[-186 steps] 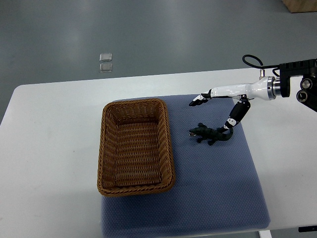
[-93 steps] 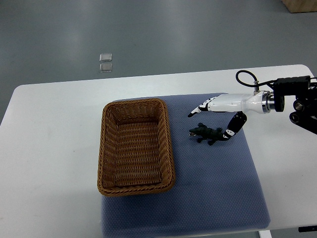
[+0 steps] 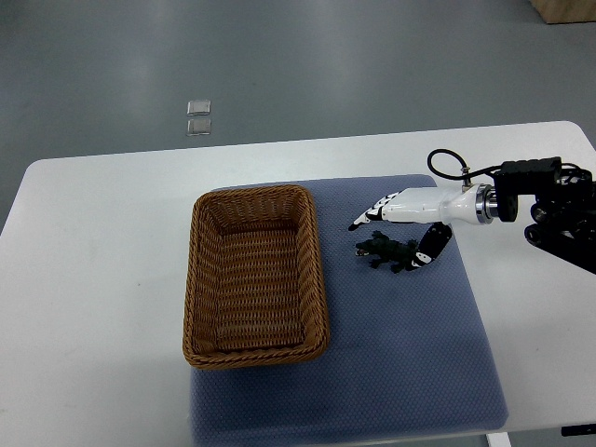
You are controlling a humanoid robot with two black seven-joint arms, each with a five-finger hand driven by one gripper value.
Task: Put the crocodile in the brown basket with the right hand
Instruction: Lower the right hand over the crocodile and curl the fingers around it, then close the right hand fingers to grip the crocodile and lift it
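A small dark green toy crocodile (image 3: pixel 386 252) lies on the blue mat (image 3: pixel 400 345), a short way right of the brown wicker basket (image 3: pixel 254 276). The basket holds nothing. My right hand (image 3: pixel 399 233) comes in from the right edge and sits low over the crocodile. Its white fingers (image 3: pixel 377 207) stretch out just behind the toy's head, and the thumb (image 3: pixel 431 246) bends down at the tail end. The toy lies between them, with the hand still spread and not closed on it. The left arm is out of view.
The mat covers the middle and right of the white table (image 3: pixel 93 279). Two small clear squares (image 3: pixel 198 118) lie on the grey floor beyond the table. A brown box corner (image 3: pixel 568 9) shows at the top right.
My right hand has come down and moved left, closer around the crocodile. The thumb now reaches the toy's tail end. The crocodile and the basket have stayed where they were.
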